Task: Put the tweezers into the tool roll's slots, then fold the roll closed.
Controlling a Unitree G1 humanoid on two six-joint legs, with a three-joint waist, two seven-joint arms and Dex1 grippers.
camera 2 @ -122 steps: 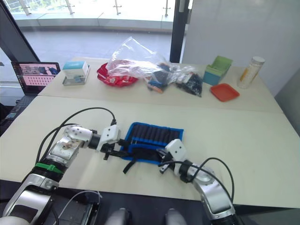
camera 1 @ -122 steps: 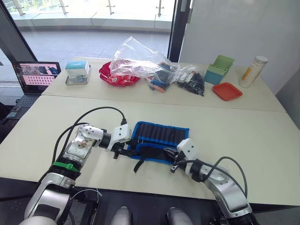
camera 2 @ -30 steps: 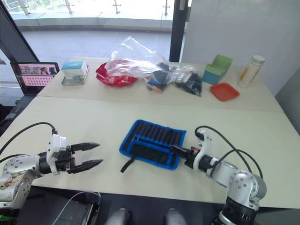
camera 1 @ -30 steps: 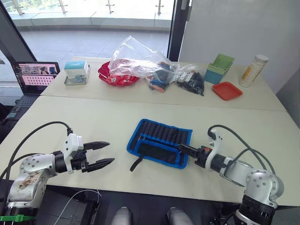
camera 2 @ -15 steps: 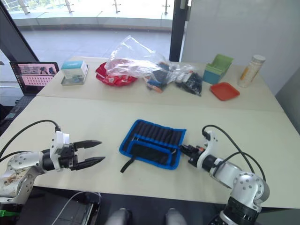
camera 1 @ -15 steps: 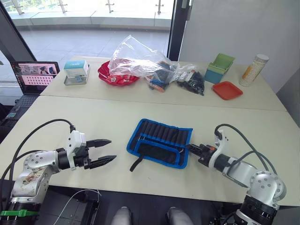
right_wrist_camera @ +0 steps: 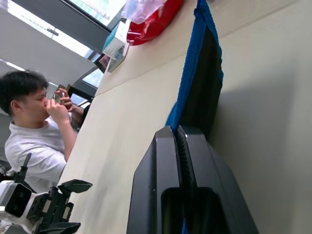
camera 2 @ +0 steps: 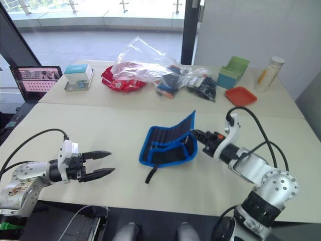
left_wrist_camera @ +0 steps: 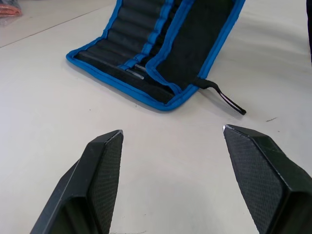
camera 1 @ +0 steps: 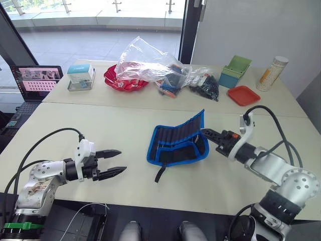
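The tool roll (camera 1: 176,142) lies at mid-table, black with blue edging, its strap (camera 1: 161,172) trailing toward the near edge. Its right end (camera 1: 199,118) stands lifted and tilted over the rest. My right gripper (camera 1: 207,134) is shut on that blue edge (right_wrist_camera: 192,58). The slots (left_wrist_camera: 132,30) face up on the flat part, and a silvery tip of the tweezers (left_wrist_camera: 138,75) shows among them. Well to the roll's left, my left gripper (camera 1: 122,160) hovers open and empty above the table, pointing at the roll (left_wrist_camera: 161,53).
At the back of the table stand a clear plastic bag (camera 1: 145,63), a red bowl (camera 1: 122,80), a green box (camera 1: 235,72), a red lid (camera 1: 242,95), a bottle (camera 1: 275,73), a small box (camera 1: 80,76) and a laptop (camera 1: 37,80). A person (right_wrist_camera: 34,141) sits beyond the table's left.
My right gripper has closed on the roll's right edge and raised it up and leftward, so the roll is partly folded. The left gripper stays open, shifted left and up.
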